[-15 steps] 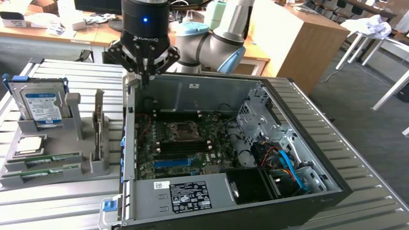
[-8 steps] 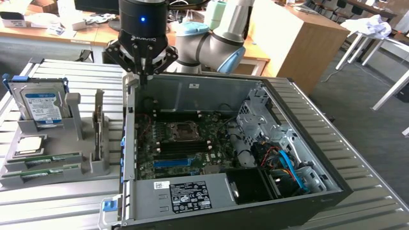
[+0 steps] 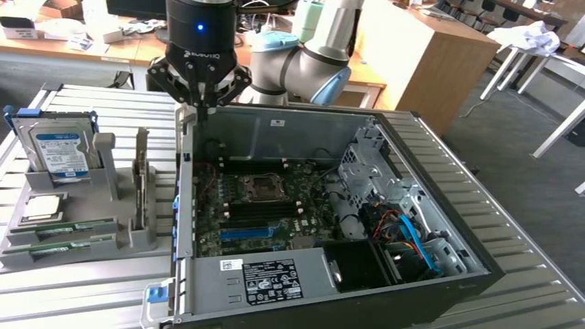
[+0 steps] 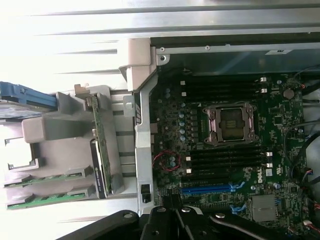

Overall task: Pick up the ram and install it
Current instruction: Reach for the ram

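Starting from the near edge of the exterior view, we find a ribbed metal tabletop (image 3: 82, 291) carrying an open computer case (image 3: 475, 274), its labelled power supply (image 3: 265, 277) closest to us. On the exterior view's left, a grey holder (image 3: 133, 240) sits just beside the case. The ram (image 3: 64, 249) rests on its long edge in the holder's nearest slot, with a second green stick (image 3: 68, 229) in the slot just behind it. Further back the holder carries a square silver processor chip (image 3: 44, 208) and then an upright hard drive (image 3: 62, 152). Inside the case the motherboard (image 3: 265, 212) lies flat. Beyond it, the gripper (image 3: 203, 108) hangs above the case's far corner on the holder's side, fingers drawn together on nothing, well apart from the ram. The arm (image 3: 302, 65) bends away behind it.
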`<action>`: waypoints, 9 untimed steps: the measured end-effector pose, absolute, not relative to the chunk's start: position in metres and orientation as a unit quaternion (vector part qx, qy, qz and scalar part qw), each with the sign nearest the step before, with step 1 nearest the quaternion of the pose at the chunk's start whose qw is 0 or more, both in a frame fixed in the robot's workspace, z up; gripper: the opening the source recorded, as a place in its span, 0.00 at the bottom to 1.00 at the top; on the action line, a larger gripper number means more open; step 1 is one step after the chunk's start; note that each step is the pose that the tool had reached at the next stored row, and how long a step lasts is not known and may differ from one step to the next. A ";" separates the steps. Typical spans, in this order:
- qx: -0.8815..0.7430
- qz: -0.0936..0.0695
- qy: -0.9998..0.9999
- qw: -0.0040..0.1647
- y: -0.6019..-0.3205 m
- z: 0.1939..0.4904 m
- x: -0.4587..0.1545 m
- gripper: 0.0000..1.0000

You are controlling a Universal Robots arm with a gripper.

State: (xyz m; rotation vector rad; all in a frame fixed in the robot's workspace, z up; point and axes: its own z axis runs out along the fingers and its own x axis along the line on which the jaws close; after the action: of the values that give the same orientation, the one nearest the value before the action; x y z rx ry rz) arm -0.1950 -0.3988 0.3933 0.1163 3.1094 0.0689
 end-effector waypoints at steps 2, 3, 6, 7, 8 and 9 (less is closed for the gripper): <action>0.037 0.022 0.999 0.015 -0.399 0.393 -0.196 0.10; 0.037 0.022 0.999 0.015 -0.399 0.393 -0.196 0.10; 0.037 0.022 0.999 0.015 -0.399 0.393 -0.198 0.10; 0.037 0.022 0.999 0.015 -0.399 0.393 -0.198 0.10; 0.037 0.022 0.999 0.015 -0.399 0.393 -0.199 0.10; 0.037 0.022 0.999 0.015 -0.399 0.393 -0.199 0.10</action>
State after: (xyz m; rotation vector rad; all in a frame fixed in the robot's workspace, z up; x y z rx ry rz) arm -0.1990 -0.3988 0.3933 0.1164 3.1094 0.0690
